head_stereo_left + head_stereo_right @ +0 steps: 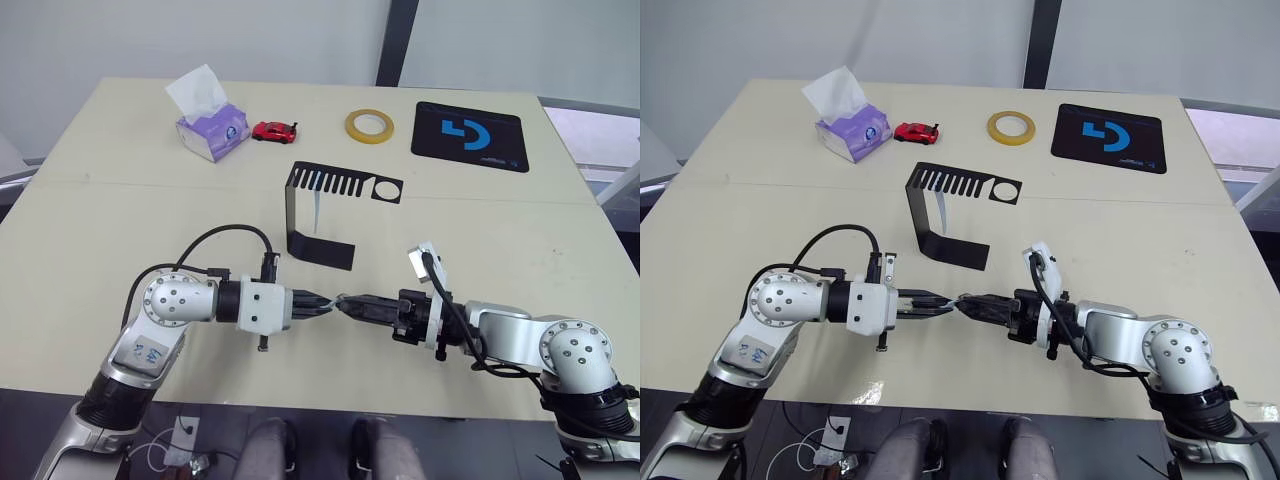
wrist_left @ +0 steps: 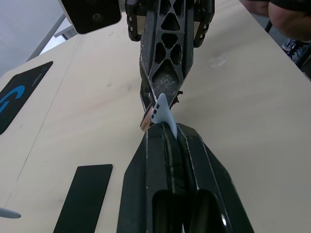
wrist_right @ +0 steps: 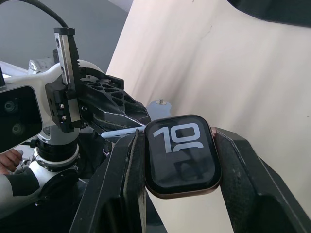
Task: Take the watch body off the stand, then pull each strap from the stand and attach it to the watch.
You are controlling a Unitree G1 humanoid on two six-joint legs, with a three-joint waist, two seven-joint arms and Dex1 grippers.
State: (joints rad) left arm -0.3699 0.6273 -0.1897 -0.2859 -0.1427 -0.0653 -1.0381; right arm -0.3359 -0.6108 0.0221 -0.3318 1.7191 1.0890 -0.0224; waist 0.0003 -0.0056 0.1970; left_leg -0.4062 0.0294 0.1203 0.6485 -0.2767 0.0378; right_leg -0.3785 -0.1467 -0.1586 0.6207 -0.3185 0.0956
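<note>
Our right pincer (image 3: 175,160) is gripping the watch body (image 3: 181,154), its screen reading "10", while our left pincer (image 2: 167,128) is pinching a strap (image 2: 163,112) against it above the table (image 1: 150,230), near the stand (image 1: 320,215).

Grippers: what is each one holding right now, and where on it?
The right gripper clamps the watch body by two opposite side edges, screen facing its camera. The left gripper pinches a strap near one end, beside the watch.
</note>
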